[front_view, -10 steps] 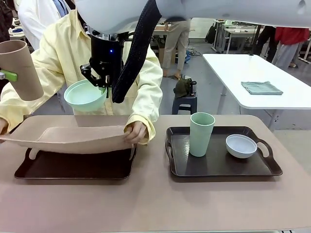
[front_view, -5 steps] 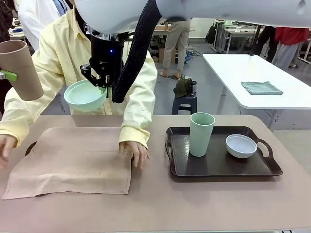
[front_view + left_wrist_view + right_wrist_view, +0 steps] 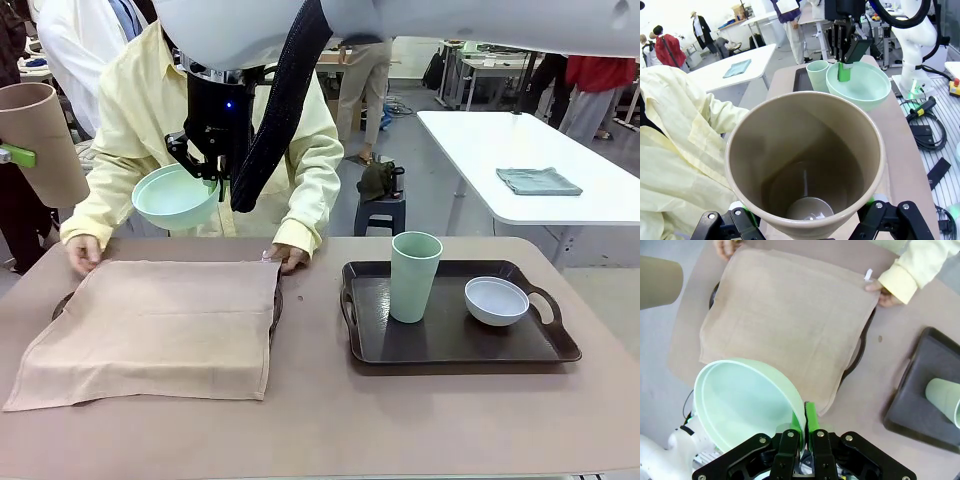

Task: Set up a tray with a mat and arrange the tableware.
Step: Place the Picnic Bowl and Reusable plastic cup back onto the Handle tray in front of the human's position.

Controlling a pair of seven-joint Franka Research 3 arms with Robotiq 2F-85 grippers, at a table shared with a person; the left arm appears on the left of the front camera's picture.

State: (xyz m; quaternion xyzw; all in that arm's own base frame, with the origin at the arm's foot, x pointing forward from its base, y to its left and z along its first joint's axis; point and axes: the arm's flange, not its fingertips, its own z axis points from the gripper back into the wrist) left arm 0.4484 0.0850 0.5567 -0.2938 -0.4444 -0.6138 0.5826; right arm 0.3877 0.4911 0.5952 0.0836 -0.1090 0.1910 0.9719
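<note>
Gripped by its sides in left gripper (image 3: 807, 222), jaws spread wide around it: tan cup (image 3: 40, 140), tilted, high at table's left edge. Pinched by its rim in right gripper (image 3: 804, 427), clamped tight: mint bowl (image 3: 172, 195) – aloft beyond mat (image 3: 160, 325). Draped over left tray (image 3: 62, 300), pinned at far corners by person's hands (image 3: 288, 258). On right tray (image 3: 450, 345) – green cup (image 3: 415, 275) upright, white bowl (image 3: 496, 300) near it.

**Right wrist view, looking down on the counter**

The right gripper (image 3: 806, 426) pinches the rim of the mint green bowl (image 3: 747, 405) between its green pads. Beneath, a tan mat (image 3: 790, 320) lies spread over a dark tray (image 3: 861, 347), and a person's hand (image 3: 881, 290) touches one corner of the mat. A tan cup (image 3: 657, 274) enters at the left edge. A pale green cup (image 3: 945, 395) stands on a second tray (image 3: 915, 385) on the counter (image 3: 895, 345).
</note>
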